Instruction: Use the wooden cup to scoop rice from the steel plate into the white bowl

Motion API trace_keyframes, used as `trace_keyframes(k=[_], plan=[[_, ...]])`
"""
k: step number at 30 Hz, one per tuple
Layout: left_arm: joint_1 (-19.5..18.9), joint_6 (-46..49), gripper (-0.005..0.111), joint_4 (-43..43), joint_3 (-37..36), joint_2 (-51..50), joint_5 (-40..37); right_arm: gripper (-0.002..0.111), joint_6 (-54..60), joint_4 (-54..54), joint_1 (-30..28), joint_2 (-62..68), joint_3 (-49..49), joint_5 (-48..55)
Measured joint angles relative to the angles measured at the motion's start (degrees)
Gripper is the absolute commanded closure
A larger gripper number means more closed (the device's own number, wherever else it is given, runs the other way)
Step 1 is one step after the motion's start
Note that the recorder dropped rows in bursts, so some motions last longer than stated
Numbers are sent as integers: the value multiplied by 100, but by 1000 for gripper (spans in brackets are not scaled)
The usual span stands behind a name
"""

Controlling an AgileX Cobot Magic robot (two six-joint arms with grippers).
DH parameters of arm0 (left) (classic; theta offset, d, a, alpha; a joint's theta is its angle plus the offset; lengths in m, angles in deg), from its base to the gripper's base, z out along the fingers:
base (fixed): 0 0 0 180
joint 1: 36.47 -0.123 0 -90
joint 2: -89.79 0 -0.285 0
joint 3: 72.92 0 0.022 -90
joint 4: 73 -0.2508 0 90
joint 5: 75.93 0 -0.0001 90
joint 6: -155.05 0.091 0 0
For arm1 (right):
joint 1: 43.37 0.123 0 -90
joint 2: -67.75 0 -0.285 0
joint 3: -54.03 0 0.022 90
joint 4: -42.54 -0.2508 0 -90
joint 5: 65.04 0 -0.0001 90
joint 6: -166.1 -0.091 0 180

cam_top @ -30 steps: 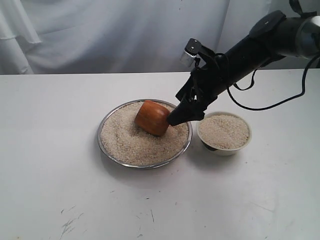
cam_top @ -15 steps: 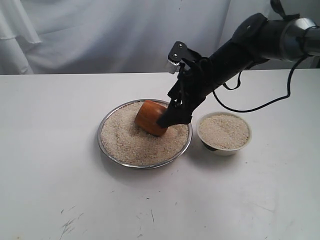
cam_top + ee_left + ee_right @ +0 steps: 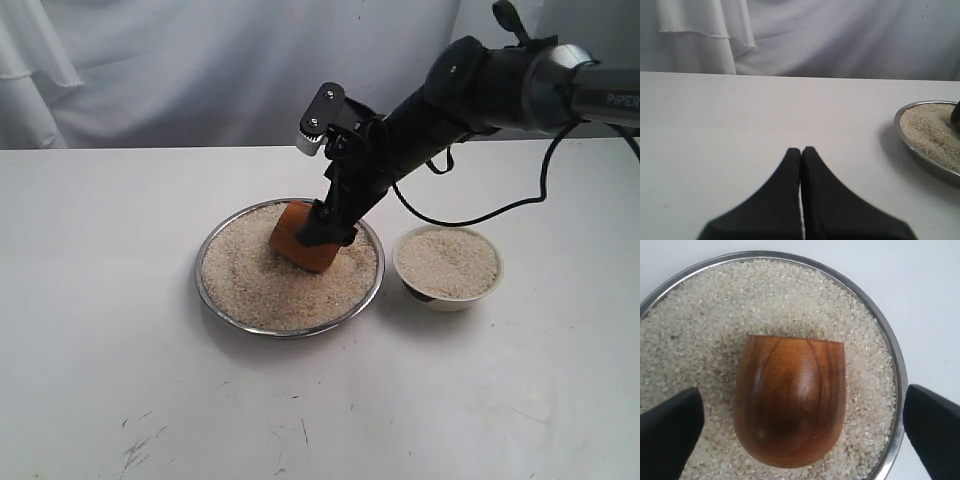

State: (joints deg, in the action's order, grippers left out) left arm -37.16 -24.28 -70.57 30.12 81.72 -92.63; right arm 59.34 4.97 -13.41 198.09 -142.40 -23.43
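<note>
Rice [image 3: 255, 280] lies heaped almost level with the thin rim of the steel plate [image 3: 204, 290], and more of it nearly fills the white bowl [image 3: 438, 298] just beside the plate. The wooden cup [image 3: 790, 400] lies on its side on the far part of the heap, its lower flank bedded in the grains.

The right gripper [image 3: 322, 228] is over the cup with its jaws spread wide. One finger stands off each side of the barrel and neither touches it. The left gripper [image 3: 801, 155] has its fingers pressed together, holds nothing, and sits well above the bare tabletop [image 3: 100, 350], apart from the plate.

Likely troubles from here:
- **Cup slipping:** its side is smooth and rounded, so jaws closing off its widest part could squeeze it out, or roll it deeper into the grains.
- **Rice spilling:** fingers that go too low would plough the rice, and with the rim so shallow, grains could spill onto the tabletop.
- **Plate moving:** a sideways push might slide the plate against the bowl.
- **Bowl overflowing:** it looks close to full, so a generous scoop could run over.
</note>
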Motion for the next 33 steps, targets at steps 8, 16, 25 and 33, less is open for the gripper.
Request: trace_keyframes(k=[8,16,25,33], plan=[[0,0,107,0,0,0,0,9,-109,-15,49,115,0,45],[0,0,107,0,0,0,0,9,-264,-4,71,402,0,-53],[0,0,107,0,0,0,0,9,-264,57,172,472,0,-224],[0,0,107,0,0,0,0,9,-263,67,197,740,0,-441]])
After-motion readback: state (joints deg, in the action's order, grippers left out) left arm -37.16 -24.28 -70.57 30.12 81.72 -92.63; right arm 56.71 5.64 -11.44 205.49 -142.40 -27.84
